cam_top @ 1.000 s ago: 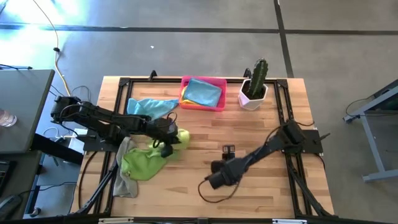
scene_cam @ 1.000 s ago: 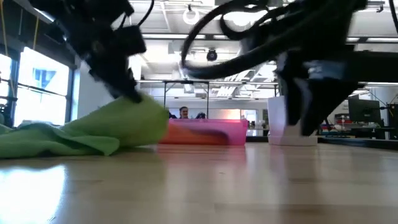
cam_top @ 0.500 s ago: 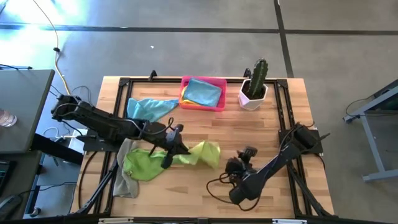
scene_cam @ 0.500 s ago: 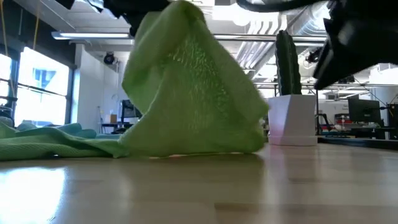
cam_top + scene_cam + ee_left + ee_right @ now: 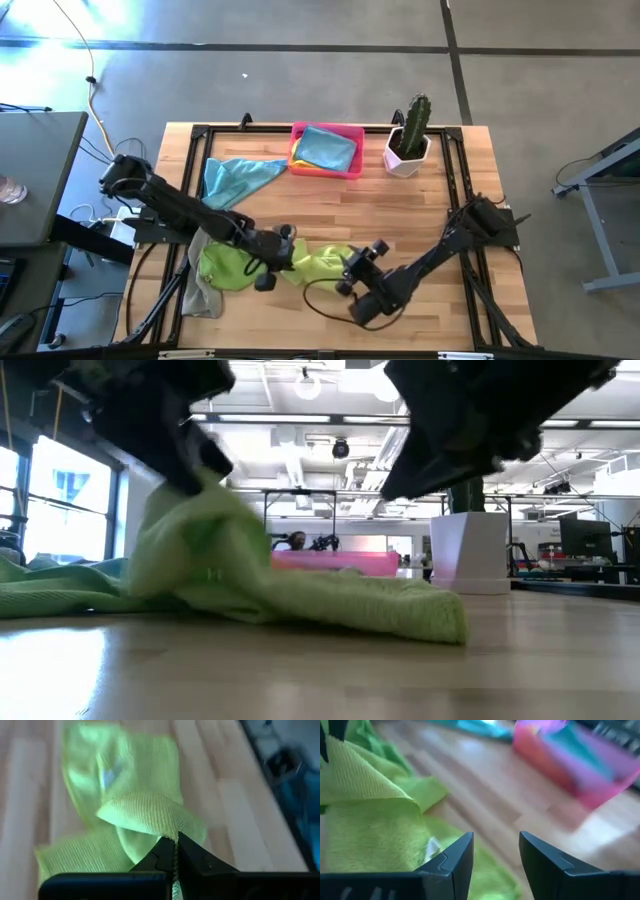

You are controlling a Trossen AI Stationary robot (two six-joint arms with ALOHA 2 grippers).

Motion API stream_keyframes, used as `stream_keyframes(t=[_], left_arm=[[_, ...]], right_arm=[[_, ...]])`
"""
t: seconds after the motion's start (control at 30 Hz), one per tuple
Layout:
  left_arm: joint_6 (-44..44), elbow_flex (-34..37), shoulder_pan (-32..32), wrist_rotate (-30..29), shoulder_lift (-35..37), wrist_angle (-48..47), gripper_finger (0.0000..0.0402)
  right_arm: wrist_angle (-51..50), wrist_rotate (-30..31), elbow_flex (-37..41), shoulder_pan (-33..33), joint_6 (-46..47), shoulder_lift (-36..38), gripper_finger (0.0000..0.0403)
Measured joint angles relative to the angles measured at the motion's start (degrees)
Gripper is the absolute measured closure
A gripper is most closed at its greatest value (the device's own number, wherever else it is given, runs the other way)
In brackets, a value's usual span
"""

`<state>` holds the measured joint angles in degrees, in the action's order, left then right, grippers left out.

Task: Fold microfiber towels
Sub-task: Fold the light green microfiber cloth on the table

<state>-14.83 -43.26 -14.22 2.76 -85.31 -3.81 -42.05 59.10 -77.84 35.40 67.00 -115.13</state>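
A lime green microfiber towel (image 5: 320, 262) lies drawn out on the wooden table, right of a pile made of a second lime green towel (image 5: 225, 266) and a grey one (image 5: 200, 295). My left gripper (image 5: 291, 260) is shut on the drawn-out towel (image 5: 125, 790). My right gripper (image 5: 495, 855) stands open just above that towel's right end (image 5: 380, 845); whether it touches the cloth I cannot tell. A light blue towel (image 5: 238, 174) lies flat at the far left. In the low view the towel (image 5: 320, 600) slopes down from the left gripper to the tabletop. My left gripper pinches a raised, folded-over bit of the lime green towel's edge (image 5: 167, 829) between its two fingertips. The fingers slant down at it from the table's left. The held part stands up off the table and the rest of the towel lies slack on the wood.
A pink tray (image 5: 352, 150) at the far edge holds a folded blue cloth over a yellow one. A cactus in a white pot (image 5: 408, 140) stands right of it. Bare wood spreads across the table's middle and right.
My left gripper has pulled the lime green towel out of the pile toward the right and then toward the near edge. The towel rose in a peak and now lies lower and stretched out. My right gripper has rolled and swung left to the towel's right end.
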Motion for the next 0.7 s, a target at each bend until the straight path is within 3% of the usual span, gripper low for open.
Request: stream_keyframes(t=[0.13, 0.3, 0.4, 0.53, 0.7], left_arm=[[0.02, 0.03, -1.97, 0.0, -2.13, -0.91, 0.0401], [3.18, 0.02, -5.14, -0.02, -2.09, -1.32, 0.0401], [6.28, 0.02, -7.59, 0.0, -2.07, -2.11, 0.0401], [9.92, 0.02, -9.88, -0.33, -2.09, -4.4, 0.0401], [9.61, 0.02, -10.38, -3.55, -2.0, -5.45, 0.0401]], right_arm=[[8.04, -8.69, 0.0, -3.11, -9.98, -0.02, 0.0224], [17.07, -21.44, 0.0, -7.04, -30.04, -0.02, 0.0191], [21.4, -26.41, 0.0, -9.17, -41.86, -0.02, 0.0188], [26.02, -38.67, 0.0, -12.63, -53.47, -0.04, 0.0188], [31.52, -50.9, 0.0, -16.64, -62.56, -0.04, 0.0188]])
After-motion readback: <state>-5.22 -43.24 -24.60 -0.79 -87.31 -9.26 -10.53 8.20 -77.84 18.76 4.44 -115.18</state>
